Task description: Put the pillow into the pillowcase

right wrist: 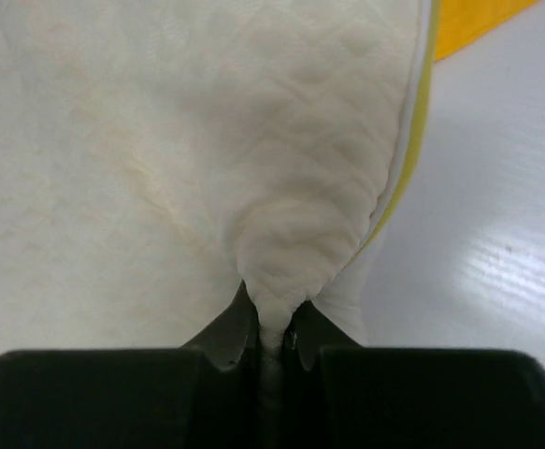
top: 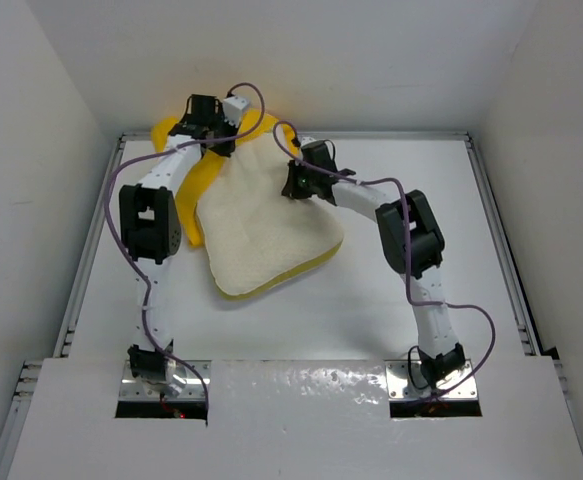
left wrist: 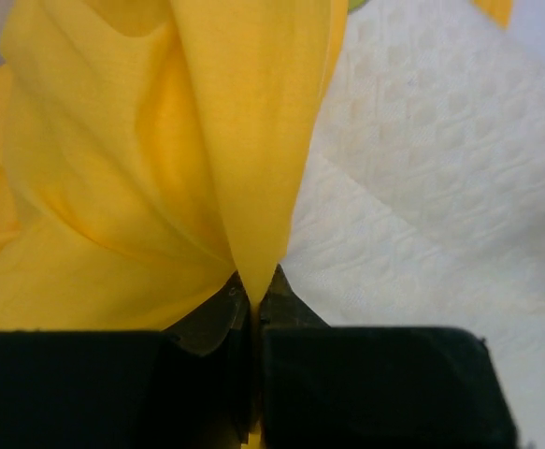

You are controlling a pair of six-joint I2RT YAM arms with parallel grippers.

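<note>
Our left gripper (left wrist: pixel 253 301) is pinched tight on a fold of the yellow pillowcase (left wrist: pixel 113 187). Our right gripper (right wrist: pixel 272 313) is clamped on a pinch of the pillow (right wrist: pixel 141 140) near its banded edge. The pillow lies mid-table (top: pixel 371 320), its far end meeting the pillowcase bunched at 11 o'clock. We should lift the fabric high, then feed the pillow toward 11 without tearing either grip loose.

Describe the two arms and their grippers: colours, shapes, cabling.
Both the left arm and the right arm are slim white tubular links joined by bulky black joint housings. A purple cable loops loosely along each arm. The left gripper and right gripper have blocky black bodies with dark, wedge-shaped fingers.
</note>
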